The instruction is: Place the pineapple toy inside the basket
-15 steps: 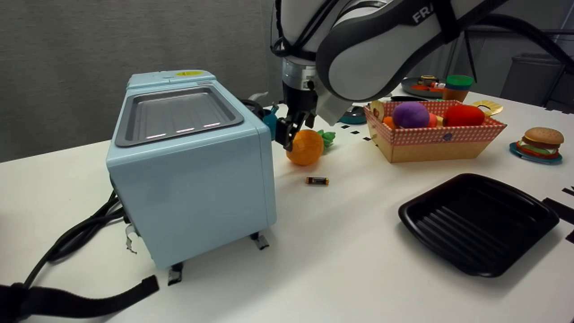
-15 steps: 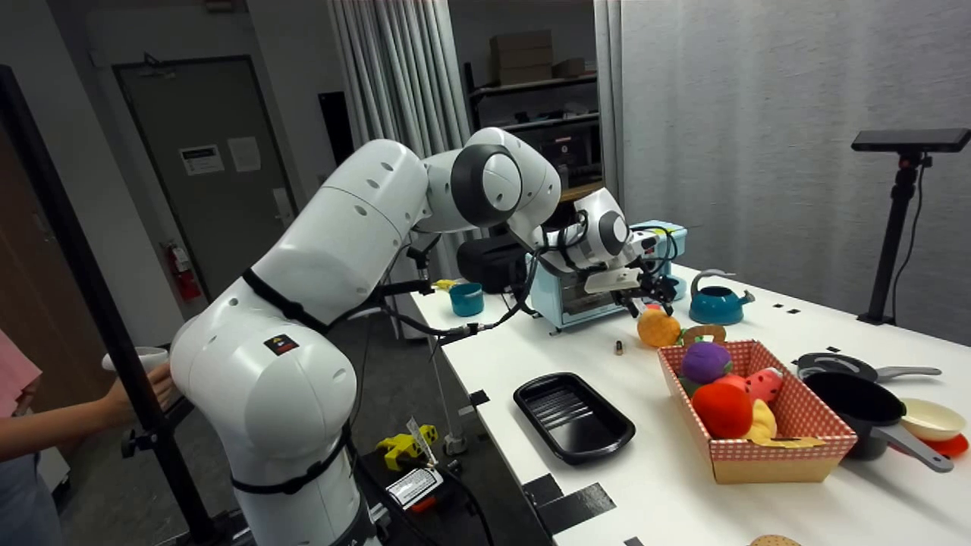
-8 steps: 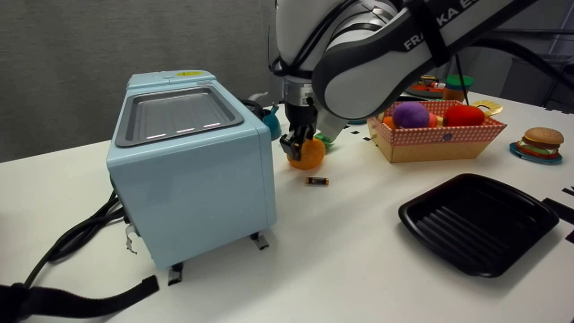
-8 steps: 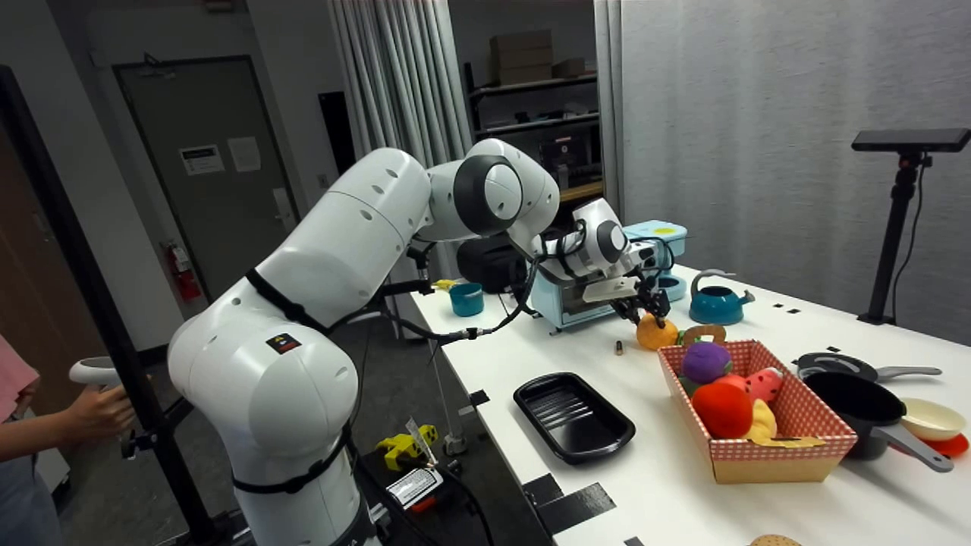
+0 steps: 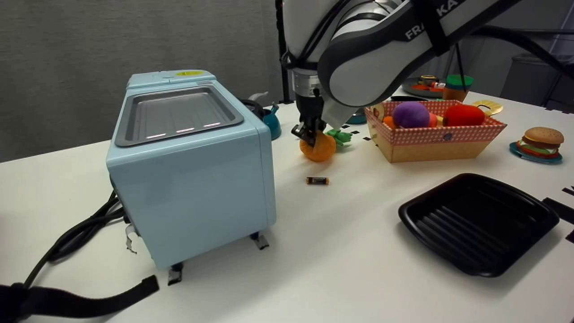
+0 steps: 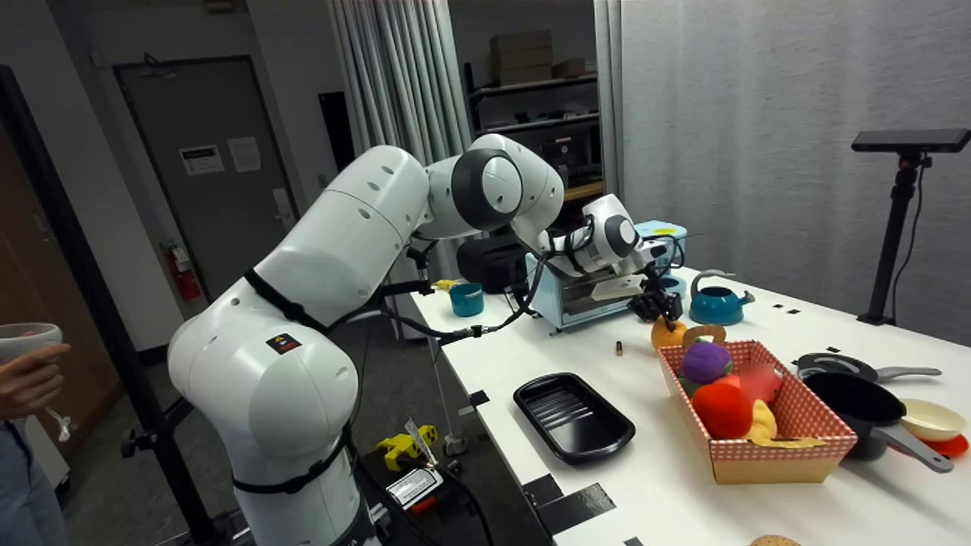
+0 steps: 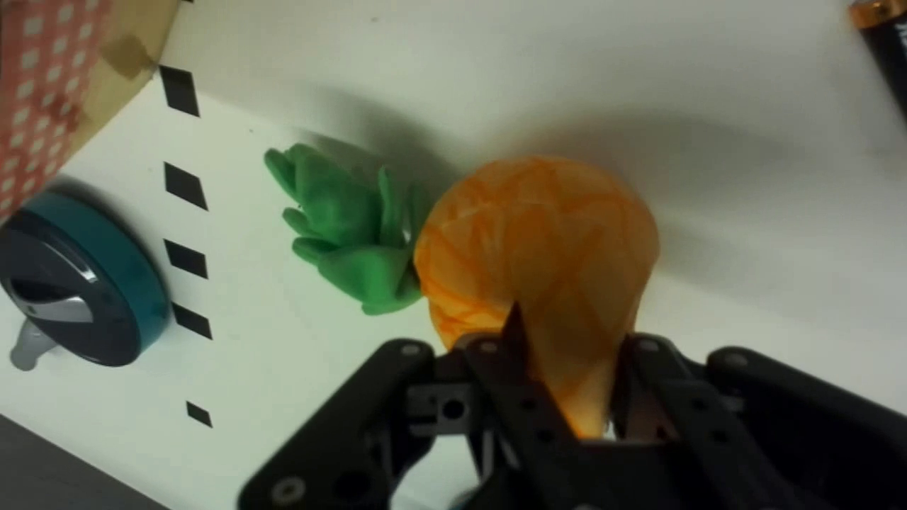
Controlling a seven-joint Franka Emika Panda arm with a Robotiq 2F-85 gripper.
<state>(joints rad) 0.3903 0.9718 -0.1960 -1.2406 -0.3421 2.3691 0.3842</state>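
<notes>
The pineapple [image 7: 524, 241] lies on its side, outside the basket [image 5: 432, 151], tuft [image 7: 347, 241] pointing basketward. The battery [image 5: 317, 181] sits near it on the desk [image 5: 287, 269]. The body's underside touches the desk.

Gripper [image 7: 572, 340]: jaws drawn to a narrow gap, with a ridge of orange cover pinched between the fingers. The rest of the body bulges out past them on the tuft side.

Handling (judged): plush. Light, soft, loose skin over yielding filling; not fragile. Cloth should give decent friction, so plain slip worries me less than a shallow bite. The hold looks to be mostly a fold of skin, so the body may sag or twist below the fingers.

Where to hold: across the middle of the body, filling between the fingers, would be surest. Avoid the tuft; its leaves look thin and floppy. The present pinch, on the body and off the tuft, will probably do at this weight.

Next, I think: raise slowly, watch for the fold peeling out, pass over the basket's side, lower gently beside the purple toy [image 5: 410, 115] and red toy [image 5: 464, 115].
</notes>
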